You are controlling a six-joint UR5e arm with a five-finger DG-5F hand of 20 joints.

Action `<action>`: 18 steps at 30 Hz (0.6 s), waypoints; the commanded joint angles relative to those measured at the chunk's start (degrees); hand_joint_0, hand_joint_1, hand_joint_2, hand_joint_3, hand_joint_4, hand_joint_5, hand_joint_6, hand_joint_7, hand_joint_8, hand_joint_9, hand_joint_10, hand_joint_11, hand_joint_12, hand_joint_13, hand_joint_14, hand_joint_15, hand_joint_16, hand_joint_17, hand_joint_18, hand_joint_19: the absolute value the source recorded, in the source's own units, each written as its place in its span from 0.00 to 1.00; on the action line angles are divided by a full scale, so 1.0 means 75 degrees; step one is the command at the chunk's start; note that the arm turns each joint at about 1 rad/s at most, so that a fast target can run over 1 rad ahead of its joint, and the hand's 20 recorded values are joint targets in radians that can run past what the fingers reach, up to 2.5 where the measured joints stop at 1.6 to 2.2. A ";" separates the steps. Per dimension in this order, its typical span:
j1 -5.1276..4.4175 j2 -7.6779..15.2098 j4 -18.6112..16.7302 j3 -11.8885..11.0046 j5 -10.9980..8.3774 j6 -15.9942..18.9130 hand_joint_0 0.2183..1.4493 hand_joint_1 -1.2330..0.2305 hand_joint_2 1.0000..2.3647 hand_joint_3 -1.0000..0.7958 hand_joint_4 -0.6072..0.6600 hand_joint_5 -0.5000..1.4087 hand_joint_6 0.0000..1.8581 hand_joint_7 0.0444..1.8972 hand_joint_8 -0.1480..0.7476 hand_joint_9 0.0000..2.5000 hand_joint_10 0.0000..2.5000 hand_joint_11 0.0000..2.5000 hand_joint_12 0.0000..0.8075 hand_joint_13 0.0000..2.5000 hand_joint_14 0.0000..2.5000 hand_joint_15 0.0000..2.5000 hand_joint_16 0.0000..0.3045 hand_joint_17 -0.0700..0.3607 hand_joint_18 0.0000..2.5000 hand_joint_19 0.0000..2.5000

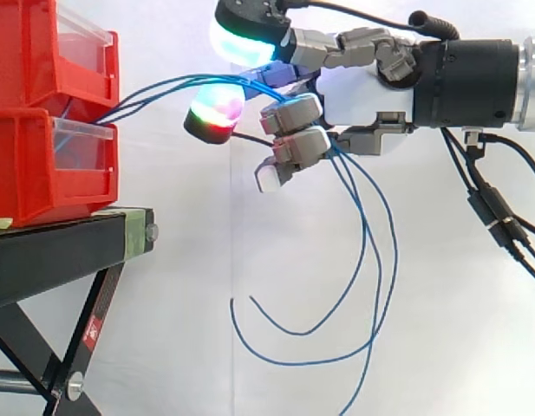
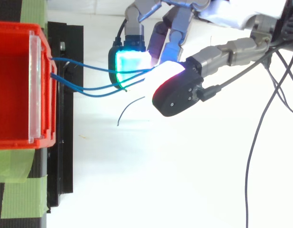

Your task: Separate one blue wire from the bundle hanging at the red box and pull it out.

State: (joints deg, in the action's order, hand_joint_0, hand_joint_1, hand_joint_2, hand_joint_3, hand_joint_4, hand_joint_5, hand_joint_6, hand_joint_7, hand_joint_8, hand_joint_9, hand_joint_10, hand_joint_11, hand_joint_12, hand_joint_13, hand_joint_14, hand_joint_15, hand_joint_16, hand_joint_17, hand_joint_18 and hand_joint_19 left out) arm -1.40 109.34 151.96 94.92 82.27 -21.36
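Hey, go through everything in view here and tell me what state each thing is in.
blue wires: several strung from the red bins to the hand, loose ends hanging below it.
hand: shut, fingers curled round the blue wires.
red bins: two stacked, upright.
black stand: upright, carrying the bins.

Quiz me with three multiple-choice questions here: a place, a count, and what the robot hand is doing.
1. The thin blue wires start at: A) the red plastic bins B) the floor C) the curtain.
2. Bins stacked on the black metal stand: A) one B) two C) four.
3. The hand's fingers are: A) straight, off the wires B) curled round the wires C) gripping a bin.
Answers: 1A, wires leave the bin fronts; 2B, one bin sits on another; 3B, wires pass through curled fingers.
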 commanded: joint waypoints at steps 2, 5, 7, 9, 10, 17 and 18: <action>0.0000 -0.0001 0.0001 0.0000 0.0000 0.0001 0.31 0.39 0.01 0.35 0.60 0.19 0.48 0.52 0.55 0.63 0.01 0.64 0.54 0.63 0.01 0.52 0.16 0.42 0.40 0.24; -0.0012 -0.0001 0.0001 0.0000 0.0000 0.0001 0.30 0.37 0.01 0.40 0.58 0.20 0.48 0.54 0.56 0.65 0.01 0.66 0.55 0.64 0.01 0.52 0.16 0.42 0.42 0.24; -0.0012 -0.0001 0.0001 0.0000 -0.0012 0.0001 0.29 0.37 0.02 0.43 0.58 0.20 0.48 0.56 0.56 0.67 0.01 0.67 0.56 0.65 0.01 0.52 0.16 0.42 0.42 0.25; 0.0000 -0.0001 0.0001 0.0000 -0.0035 0.0001 0.28 0.37 0.02 0.45 0.57 0.20 0.48 0.57 0.55 0.67 0.01 0.66 0.56 0.66 0.01 0.52 0.16 0.42 0.43 0.25; -0.0012 -0.0001 0.0001 0.0000 -0.0059 0.0001 0.28 0.37 0.02 0.46 0.57 0.20 0.48 0.57 0.55 0.67 0.01 0.66 0.56 0.66 0.01 0.52 0.16 0.42 0.43 0.25; -0.0012 -0.0001 0.0001 0.0000 -0.0059 0.0001 0.27 0.38 0.01 0.48 0.63 0.20 0.48 0.54 0.63 0.66 0.00 0.63 0.68 0.67 0.01 0.51 0.21 0.50 0.46 0.22; -0.0012 -0.0001 0.0001 0.0000 -0.0059 0.0001 0.27 0.38 0.01 0.47 0.63 0.20 0.48 0.53 0.62 0.65 0.00 0.63 0.68 0.66 0.01 0.51 0.21 0.50 0.46 0.22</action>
State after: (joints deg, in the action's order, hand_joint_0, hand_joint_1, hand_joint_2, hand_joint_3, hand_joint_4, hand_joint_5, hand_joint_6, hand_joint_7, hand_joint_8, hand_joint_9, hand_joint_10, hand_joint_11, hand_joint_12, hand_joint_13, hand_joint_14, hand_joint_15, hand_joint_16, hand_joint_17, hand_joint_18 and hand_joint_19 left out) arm -1.51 109.34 151.96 94.92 81.82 -21.36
